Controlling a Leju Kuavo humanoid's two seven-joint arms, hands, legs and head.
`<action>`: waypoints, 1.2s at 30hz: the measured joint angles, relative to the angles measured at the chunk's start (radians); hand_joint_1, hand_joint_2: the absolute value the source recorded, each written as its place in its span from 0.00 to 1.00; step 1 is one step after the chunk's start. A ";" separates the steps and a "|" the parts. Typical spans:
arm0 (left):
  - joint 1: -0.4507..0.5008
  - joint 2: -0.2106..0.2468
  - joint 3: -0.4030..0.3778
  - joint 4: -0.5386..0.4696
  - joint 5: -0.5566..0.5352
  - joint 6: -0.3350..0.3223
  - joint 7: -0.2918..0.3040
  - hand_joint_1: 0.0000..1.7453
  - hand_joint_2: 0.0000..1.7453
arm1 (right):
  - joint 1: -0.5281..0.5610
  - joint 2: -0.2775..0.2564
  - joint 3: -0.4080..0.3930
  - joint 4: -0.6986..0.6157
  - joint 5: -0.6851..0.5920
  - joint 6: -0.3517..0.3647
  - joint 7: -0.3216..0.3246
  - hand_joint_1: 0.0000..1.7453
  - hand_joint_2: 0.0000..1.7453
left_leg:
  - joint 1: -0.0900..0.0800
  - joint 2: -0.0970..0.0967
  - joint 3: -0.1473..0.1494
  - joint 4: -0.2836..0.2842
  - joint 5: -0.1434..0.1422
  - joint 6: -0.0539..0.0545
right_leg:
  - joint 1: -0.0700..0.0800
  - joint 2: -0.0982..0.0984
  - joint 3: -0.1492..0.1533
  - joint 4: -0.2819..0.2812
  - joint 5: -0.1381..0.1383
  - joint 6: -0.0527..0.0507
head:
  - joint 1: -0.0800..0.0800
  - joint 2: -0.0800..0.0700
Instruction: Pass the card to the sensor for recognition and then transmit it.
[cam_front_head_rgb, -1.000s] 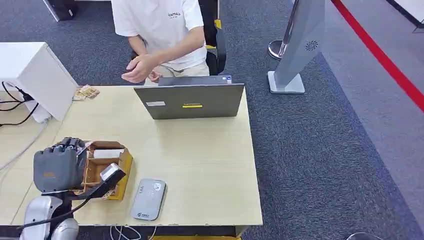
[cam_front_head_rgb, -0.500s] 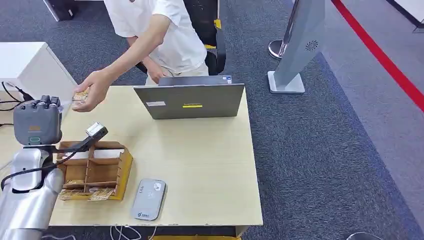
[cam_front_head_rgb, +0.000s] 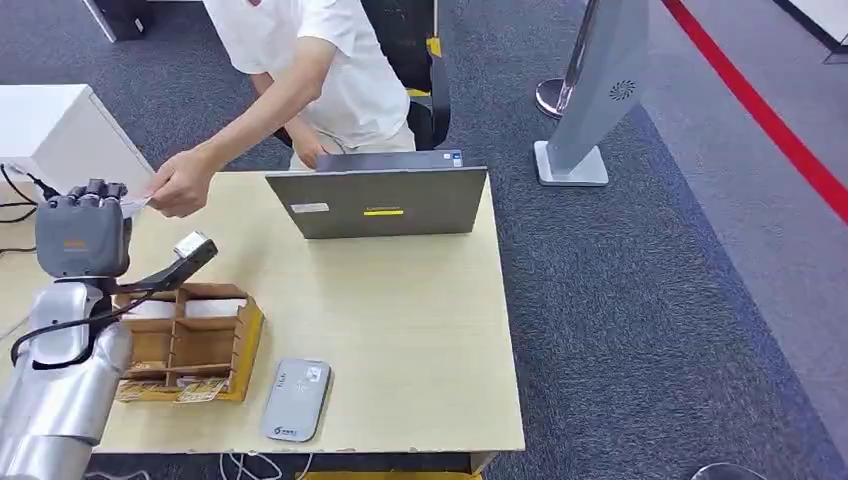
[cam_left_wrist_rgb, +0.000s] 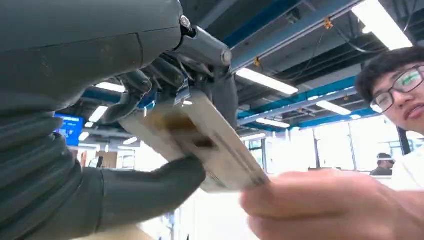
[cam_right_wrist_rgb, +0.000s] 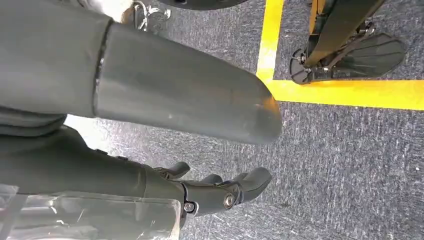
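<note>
My left hand (cam_front_head_rgb: 80, 238) is raised above the table's left side and pinches a pale card (cam_left_wrist_rgb: 200, 140) between thumb and fingers. In the head view the card (cam_front_head_rgb: 137, 205) shows as a thin sliver at my fingertips. A person in a white shirt reaches across, and their hand (cam_front_head_rgb: 182, 184) touches the card's far end; their fingers (cam_left_wrist_rgb: 325, 205) close on it in the left wrist view. The grey card sensor (cam_front_head_rgb: 297, 399) lies flat near the table's front edge. My right hand (cam_right_wrist_rgb: 215, 192) hangs over the carpet, fingers apart, holding nothing.
A wooden compartment box (cam_front_head_rgb: 192, 342) with cards stands beside the sensor. A grey laptop (cam_front_head_rgb: 378, 202) sits at the table's far edge. A white cabinet (cam_front_head_rgb: 60, 140) with cables is at the far left. A grey kiosk stand (cam_front_head_rgb: 600, 90) rises on the carpet to the right.
My left hand rose from the wooden box to the table's far-left side. The person's hand reached out from their body and brought the card to my hand.
</note>
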 joint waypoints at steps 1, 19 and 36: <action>0.001 0.000 0.000 -0.002 0.010 -0.011 0.000 0.00 1.00 | 0.000 0.000 0.000 0.000 0.000 0.000 0.000 0.00 0.00 | 0.000 0.000 0.000 0.000 0.000 0.000 | 0.000 -0.001 0.000 0.000 0.000 0.000 | 0.000 0.000; 0.074 -0.008 -0.019 -0.127 0.026 -0.054 0.003 0.00 1.00 | 0.000 0.000 0.000 0.000 -0.017 -0.001 0.000 0.00 0.00 | 0.000 0.000 0.000 0.000 0.000 0.000 | 0.000 0.000 0.000 0.000 0.000 0.000 | 0.000 0.000; 0.552 -0.054 -0.042 -0.666 0.162 -0.023 -0.100 0.00 1.00 | 0.011 0.000 -0.035 0.000 -0.086 -0.024 -0.006 0.00 0.00 | 0.000 0.001 0.000 0.000 -0.003 0.000 | 0.000 0.000 0.000 -0.001 -0.002 0.001 | 0.000 0.000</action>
